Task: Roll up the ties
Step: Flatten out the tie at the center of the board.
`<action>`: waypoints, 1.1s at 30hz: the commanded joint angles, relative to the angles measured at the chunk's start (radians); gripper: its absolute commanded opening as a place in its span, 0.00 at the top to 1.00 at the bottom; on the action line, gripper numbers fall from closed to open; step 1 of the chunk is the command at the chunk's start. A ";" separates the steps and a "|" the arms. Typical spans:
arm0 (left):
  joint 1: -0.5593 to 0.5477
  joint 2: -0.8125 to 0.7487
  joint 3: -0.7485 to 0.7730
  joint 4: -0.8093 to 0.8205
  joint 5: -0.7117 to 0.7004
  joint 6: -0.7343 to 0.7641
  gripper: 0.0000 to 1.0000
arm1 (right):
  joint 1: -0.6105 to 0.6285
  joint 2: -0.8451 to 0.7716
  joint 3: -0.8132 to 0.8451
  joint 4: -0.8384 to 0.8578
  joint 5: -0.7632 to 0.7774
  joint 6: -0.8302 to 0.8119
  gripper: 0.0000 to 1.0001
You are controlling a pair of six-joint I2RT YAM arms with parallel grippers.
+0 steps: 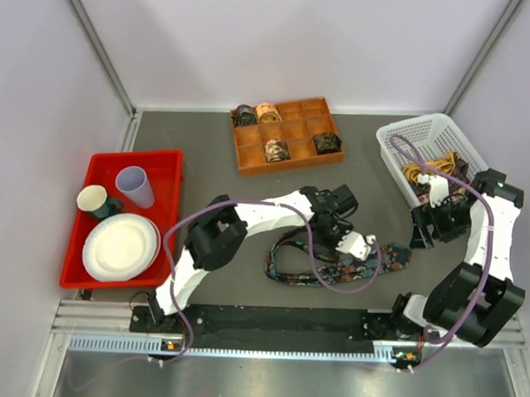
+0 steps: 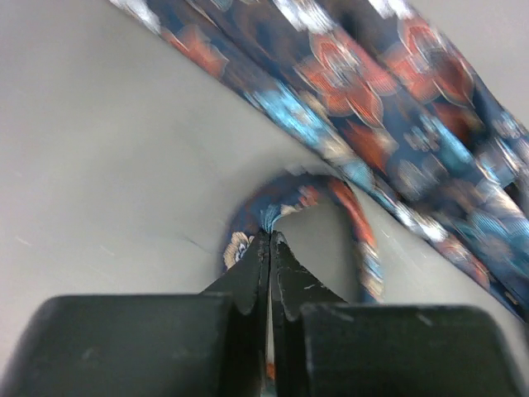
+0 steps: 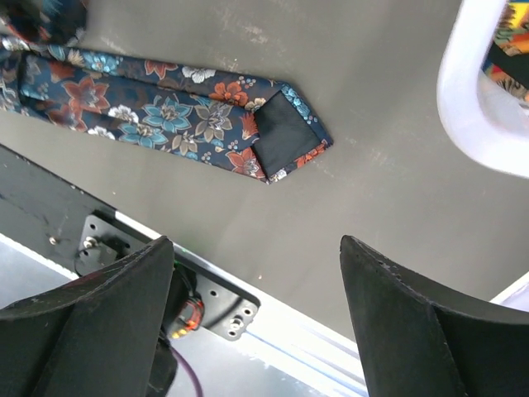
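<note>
A dark floral tie (image 1: pixel 308 263) with blue and red flowers lies unrolled in loops on the grey table between the arms. My left gripper (image 1: pixel 337 235) is down on it. In the left wrist view the jaws are shut, pinching a narrow fold of the tie (image 2: pixel 248 217) at my left gripper (image 2: pixel 270 235), and the wider band (image 2: pixel 372 99) runs diagonally behind. My right gripper (image 3: pixel 256 241) hangs open above bare table, nothing between its fingers, with the tie's pointed end (image 3: pixel 277 136) just ahead of it. Several rolled ties (image 1: pixel 277 150) sit in an orange divided tray (image 1: pixel 249 153).
A white basket (image 1: pixel 397 168) at the right holds gold ties (image 1: pixel 427 169); its rim (image 3: pixel 467 107) is close to my right gripper (image 1: pixel 429 226). A red tray (image 1: pixel 166 165) at the left carries cups and plates. Purple cables loop over the tie.
</note>
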 commanded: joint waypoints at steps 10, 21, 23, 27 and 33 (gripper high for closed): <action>0.226 -0.700 -0.514 0.075 -0.034 -0.135 1.00 | 0.305 0.149 -0.063 0.185 0.068 -0.067 0.26; 0.326 -1.039 -0.841 0.021 -0.129 -0.066 1.00 | 0.434 0.338 -0.152 0.436 0.205 -0.038 0.36; 0.326 -1.053 -0.864 0.024 -0.133 -0.090 1.00 | 0.434 0.357 -0.157 0.472 0.219 -0.028 0.38; 0.326 -1.075 -0.884 0.028 -0.138 -0.124 1.00 | 0.443 0.369 -0.207 0.513 0.263 -0.037 0.43; 0.327 -1.090 -0.920 0.075 -0.175 -0.177 1.00 | 0.445 0.269 -0.374 0.581 0.321 -0.105 0.51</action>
